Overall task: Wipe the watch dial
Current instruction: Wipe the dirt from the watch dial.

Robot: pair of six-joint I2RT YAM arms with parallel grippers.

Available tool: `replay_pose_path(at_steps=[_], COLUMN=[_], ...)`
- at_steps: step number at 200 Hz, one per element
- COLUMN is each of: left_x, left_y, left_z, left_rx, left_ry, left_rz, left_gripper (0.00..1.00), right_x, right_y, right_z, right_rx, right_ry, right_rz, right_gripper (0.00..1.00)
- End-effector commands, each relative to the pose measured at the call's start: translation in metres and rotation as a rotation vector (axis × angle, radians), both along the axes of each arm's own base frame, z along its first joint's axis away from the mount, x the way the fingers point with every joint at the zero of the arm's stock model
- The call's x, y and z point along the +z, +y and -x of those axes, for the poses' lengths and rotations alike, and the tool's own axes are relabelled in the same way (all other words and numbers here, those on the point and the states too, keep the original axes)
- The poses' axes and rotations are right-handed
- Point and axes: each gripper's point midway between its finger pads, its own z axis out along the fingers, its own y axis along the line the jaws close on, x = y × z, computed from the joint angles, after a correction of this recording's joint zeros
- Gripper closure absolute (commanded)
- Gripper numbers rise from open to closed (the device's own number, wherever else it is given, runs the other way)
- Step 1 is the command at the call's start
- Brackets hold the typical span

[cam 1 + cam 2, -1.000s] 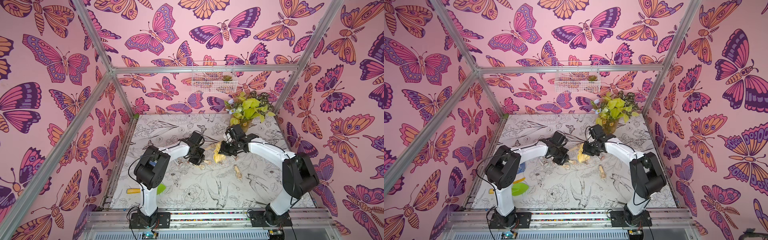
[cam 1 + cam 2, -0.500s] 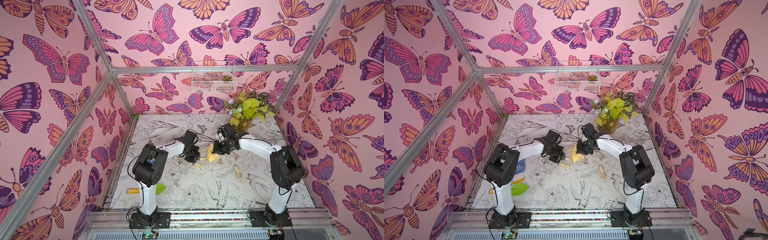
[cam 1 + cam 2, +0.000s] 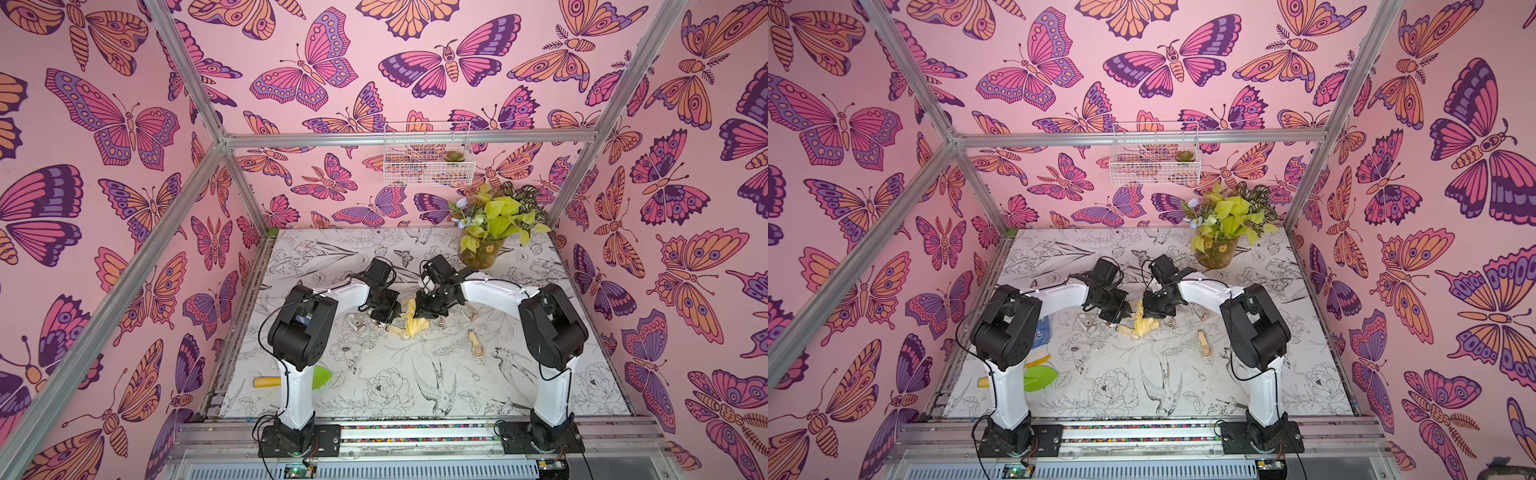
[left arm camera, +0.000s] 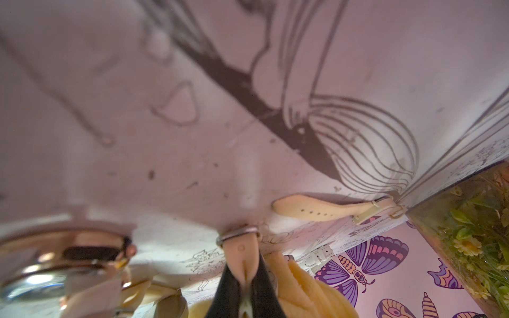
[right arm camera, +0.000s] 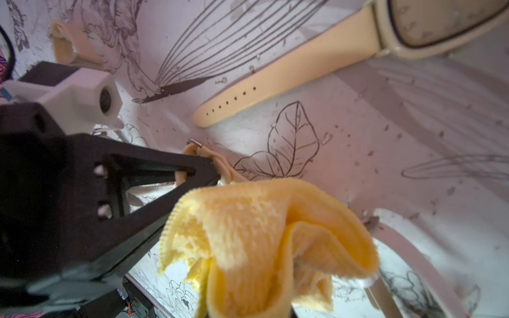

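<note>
Yellow cloth (image 5: 261, 234) clamped in right jaws for wiping; left jaws pinch cream watch strap (image 4: 241, 253), likely steadying it on the worktop (image 4: 192, 137).

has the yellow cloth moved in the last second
Yes. The yellow cloth has shifted toward the robot's left, farther from the potted plant that stands fixed at the back.

Bunched yellow cloth (image 5: 264, 234) beside left tool (image 5: 205, 172) on cream strap (image 5: 220, 162); second watch (image 5: 344, 55) beyond
</note>
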Motion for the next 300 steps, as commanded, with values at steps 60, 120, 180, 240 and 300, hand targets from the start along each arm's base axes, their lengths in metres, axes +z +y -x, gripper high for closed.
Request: replay_pose_path(at_steps=[60,120,180,240,300], left_x=[-0.021,-0.021,-0.02,-0.02,-0.02], left_y=[0.011,0.013,0.013,0.012,0.009], left_z=[0.003,0.001,-0.003,-0.007,-0.011], left_rx=[-0.007,-0.006,-0.002,0.0,0.001], left_ry=[0.013,0.011,0.005,0.0,-0.004], left_rz=[-0.043,-0.044,-0.043,-0.045,-0.044], left_gripper=[1.0,1.0,1.0,1.0,1.0], right_x=[-0.035,-0.05,-0.043,-0.002,0.026], right_y=[-0.001,-0.055,-0.101,-0.06,-0.032], right_z=[-0.019,-0.021,-0.026,-0.044,-0.039], right_rx=[-0.026,-0.104,-0.127,-0.045,-0.009], right_ry=[0.052,0.097,0.079,0.001,-0.03], right_rz=[0.083,0.284,0.413,0.203,0.045], right_gripper=[1.0,1.0,1.0,1.0,1.0])
